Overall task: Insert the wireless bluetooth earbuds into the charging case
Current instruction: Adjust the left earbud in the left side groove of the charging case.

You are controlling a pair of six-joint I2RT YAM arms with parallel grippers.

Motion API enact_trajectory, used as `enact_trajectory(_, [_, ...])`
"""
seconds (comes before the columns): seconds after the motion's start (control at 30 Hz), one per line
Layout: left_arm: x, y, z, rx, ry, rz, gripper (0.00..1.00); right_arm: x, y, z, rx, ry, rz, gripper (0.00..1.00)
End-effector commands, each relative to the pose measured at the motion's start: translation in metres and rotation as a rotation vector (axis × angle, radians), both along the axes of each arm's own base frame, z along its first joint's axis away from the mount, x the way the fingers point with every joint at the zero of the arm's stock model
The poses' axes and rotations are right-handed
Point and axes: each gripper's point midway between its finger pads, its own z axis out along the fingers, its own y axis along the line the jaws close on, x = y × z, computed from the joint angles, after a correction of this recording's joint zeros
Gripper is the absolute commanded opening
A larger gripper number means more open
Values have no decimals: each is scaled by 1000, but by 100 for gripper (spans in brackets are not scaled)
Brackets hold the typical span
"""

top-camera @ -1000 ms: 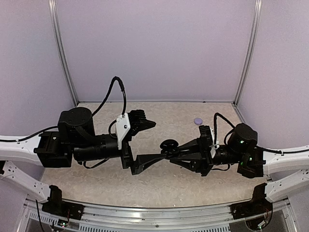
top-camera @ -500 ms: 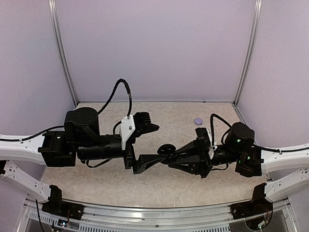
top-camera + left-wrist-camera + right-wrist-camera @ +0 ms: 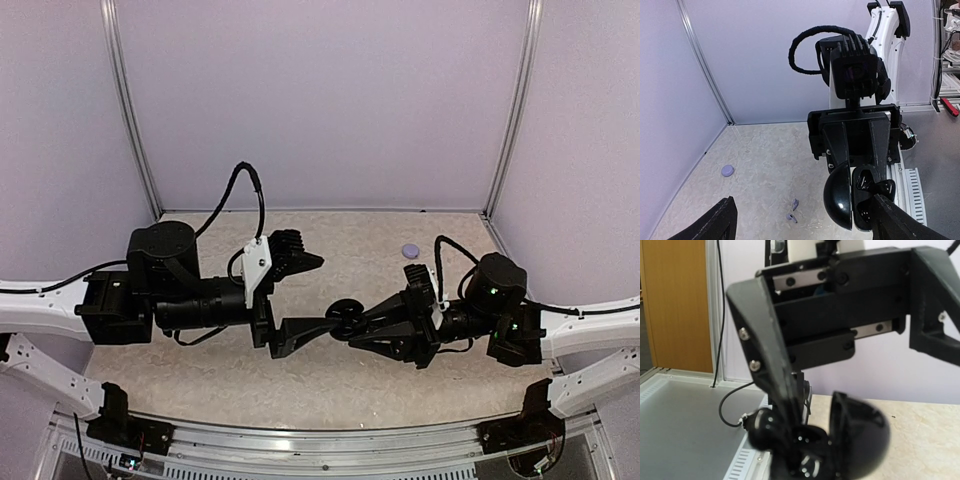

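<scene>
Two lavender earbuds (image 3: 795, 203) (image 3: 790, 217) lie side by side on the table, seen only in the left wrist view. A small round pale-lavender object lies at the far right, and it also shows in the left wrist view (image 3: 727, 170). My right gripper (image 3: 350, 318) is shut on a black round clamshell case (image 3: 840, 197), held open above the table. My left gripper (image 3: 320, 292) is open wide. Its lower finger (image 3: 900, 220) touches the black case's open half. The black case fills the bottom of the right wrist view (image 3: 855, 437).
Metal frame posts (image 3: 135, 130) and pale walls enclose the table on three sides. A perforated rail (image 3: 330, 465) runs along the near edge between the arm bases.
The right gripper has carried the black case slightly left and toward the near edge. The left arm shifted right, then back left, its lower finger staying at the case.
</scene>
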Motion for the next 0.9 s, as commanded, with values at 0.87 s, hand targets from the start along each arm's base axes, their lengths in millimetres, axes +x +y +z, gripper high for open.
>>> enact_trajectory(0.87, [-32, -10, 4, 0, -65, -173, 91, -4, 7, 9, 9, -4, 43, 3])
